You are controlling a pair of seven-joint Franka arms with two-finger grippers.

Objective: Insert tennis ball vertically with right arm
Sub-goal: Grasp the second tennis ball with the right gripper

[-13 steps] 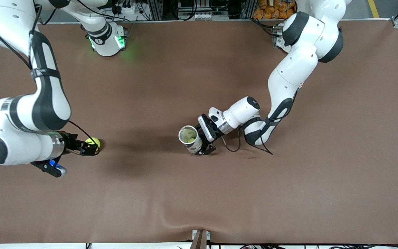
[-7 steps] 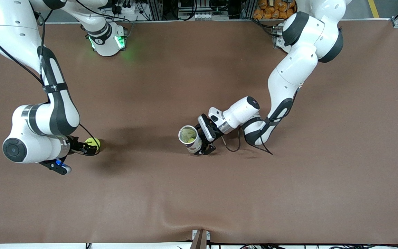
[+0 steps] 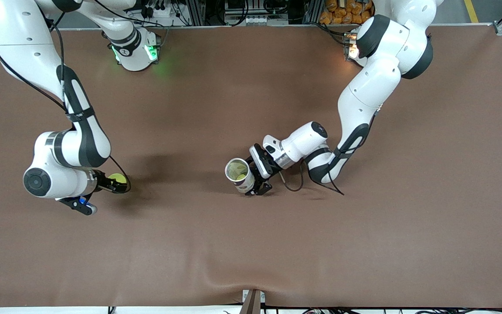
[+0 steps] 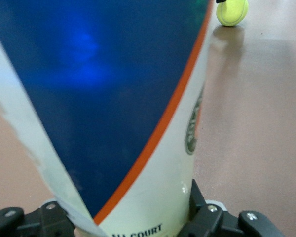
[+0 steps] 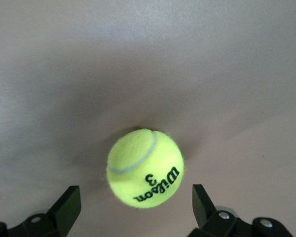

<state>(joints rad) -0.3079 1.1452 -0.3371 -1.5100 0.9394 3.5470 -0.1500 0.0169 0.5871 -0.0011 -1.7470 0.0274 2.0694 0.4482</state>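
Note:
The yellow tennis ball (image 3: 117, 178) lies on the brown table toward the right arm's end. My right gripper (image 3: 116, 186) is low at the ball and open. In the right wrist view the ball (image 5: 145, 168) sits just ahead of the two fingertips (image 5: 67, 207), between their lines and untouched. My left gripper (image 3: 255, 174) is shut on a tennis ball can (image 3: 239, 174) near the table's middle, open mouth up. In the left wrist view the can's blue, orange and white wall (image 4: 113, 108) fills the picture, with the ball (image 4: 232, 11) small and distant.
The brown table cover (image 3: 251, 244) has a wrinkle near the edge closest to the front camera. A clamp (image 3: 253, 301) stands at that edge. The arms' bases (image 3: 135, 52) stand along the edge farthest from that camera.
The right arm's wrist and elbow have swung toward the table's middle and its gripper has closed in on the ball. The ball, the can and the left arm have not moved.

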